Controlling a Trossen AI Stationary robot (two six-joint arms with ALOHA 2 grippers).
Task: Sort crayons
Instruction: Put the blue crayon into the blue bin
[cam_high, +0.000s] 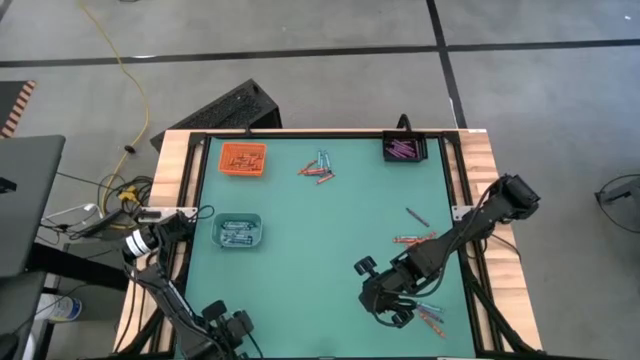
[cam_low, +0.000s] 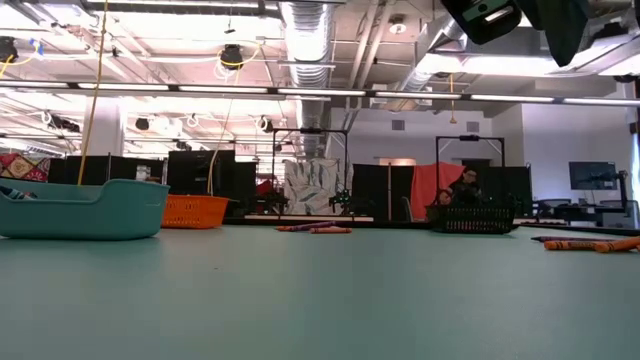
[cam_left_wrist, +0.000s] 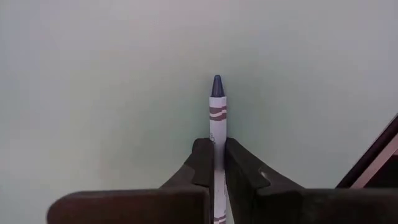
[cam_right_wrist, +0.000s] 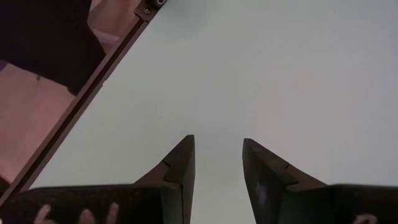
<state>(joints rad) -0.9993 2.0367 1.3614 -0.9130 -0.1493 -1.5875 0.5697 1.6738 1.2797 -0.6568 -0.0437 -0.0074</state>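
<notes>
My left gripper stands at the table's near left corner, pointing down, and is shut on a blue-tipped crayon. My right gripper hovers open over bare table near the right front, beside a few loose crayons. More crayons lie flat on the table at the far middle and at the right. The arm hides the held crayon in the high view. My left gripper pinches the crayon's wrapped shaft between its two fingers, one on each long side. The fingers come from above, pointing down. The blue tip sticks out past them. Whether the crayon rests on the table or hangs just above it, I cannot tell.
An orange tray, a teal tray and a black tray stand along the far and left parts, each with crayons inside. The table's dark rail and wooden frame run close by my right gripper. Open teal surface fills the middle.
</notes>
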